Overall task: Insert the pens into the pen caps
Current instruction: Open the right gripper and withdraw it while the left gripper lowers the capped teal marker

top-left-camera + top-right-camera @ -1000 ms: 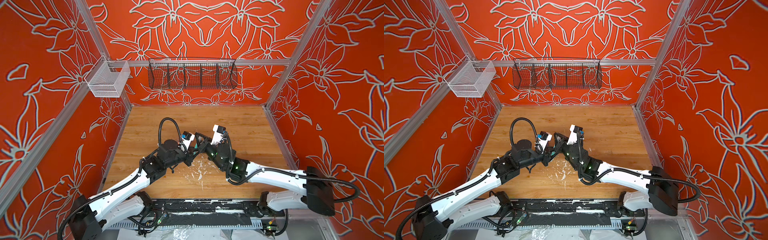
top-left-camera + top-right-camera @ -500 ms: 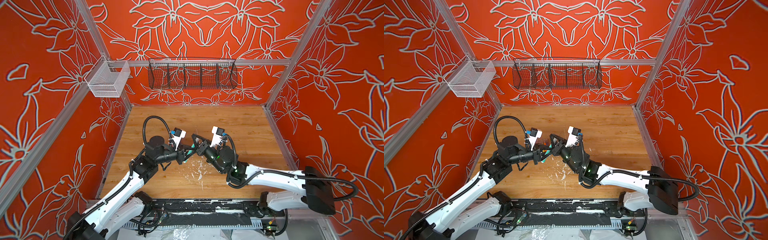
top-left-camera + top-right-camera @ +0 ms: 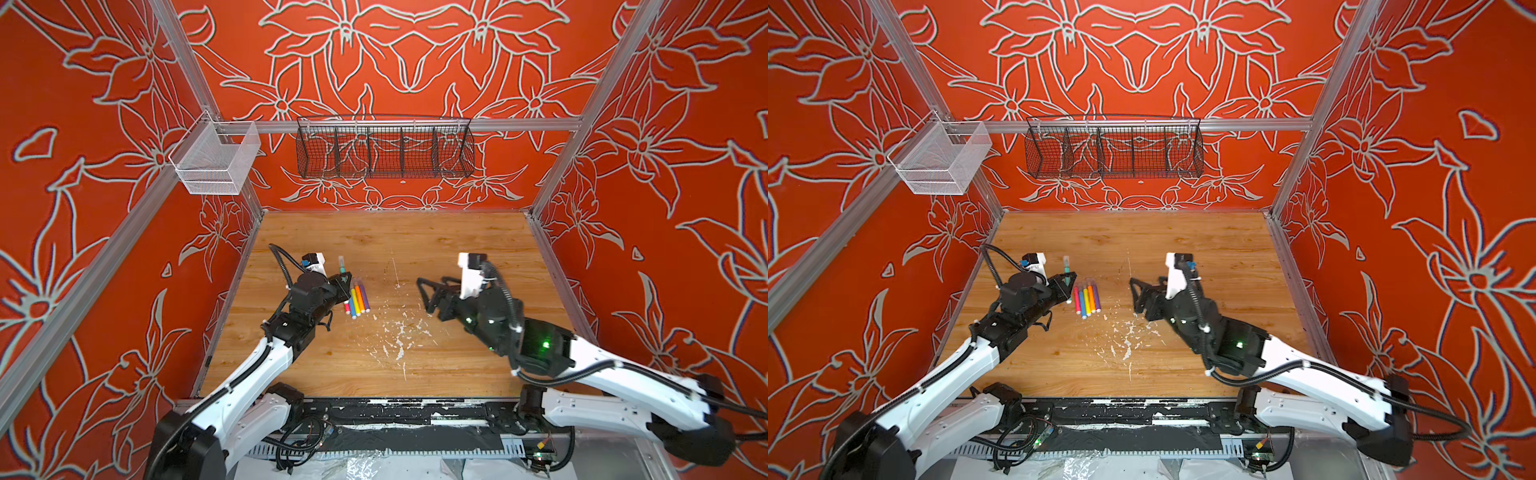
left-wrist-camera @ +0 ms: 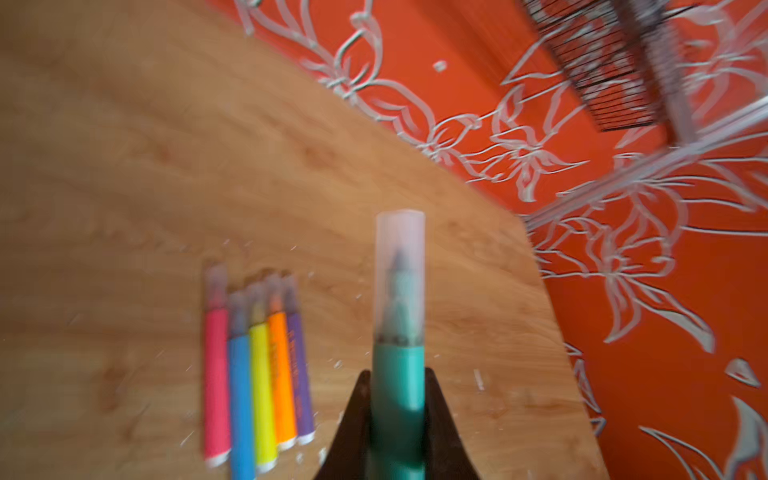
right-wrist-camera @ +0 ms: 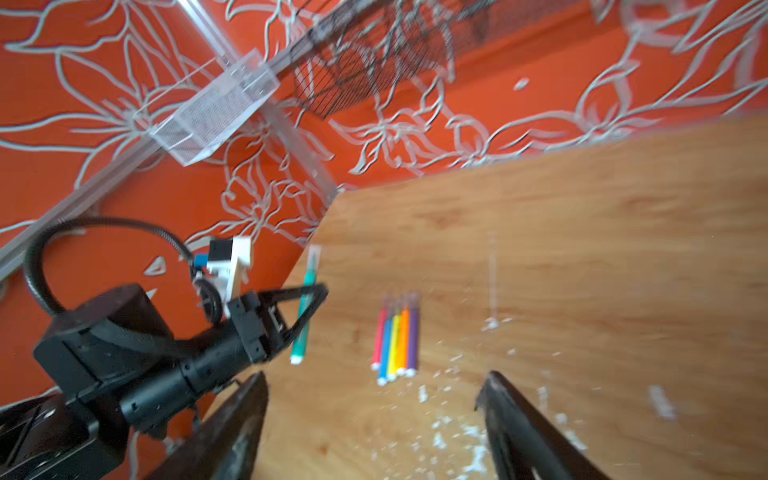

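The right gripper [image 3: 423, 296] is hanging open, empty. On the wooden surface [image 3: 415, 241], five capped bright felt-tip markers [image 3: 356, 300] are lying in a row. Just beside them, the left gripper [image 4: 398, 380] is clamping the green felt-tip marker [image 5: 300, 332], its clear plastic cap [image 4: 400, 257] seated. Capping seems to be finishing; next, I'd say, it's laying this one beside the row.

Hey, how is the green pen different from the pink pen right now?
The green pen is clamped in the left gripper and looks lifted off the table; the pink pen lies flat on it, untouched. The green pen is alone, while the pink pen sits at the end of a row of five pens. Both wear a clear cap.
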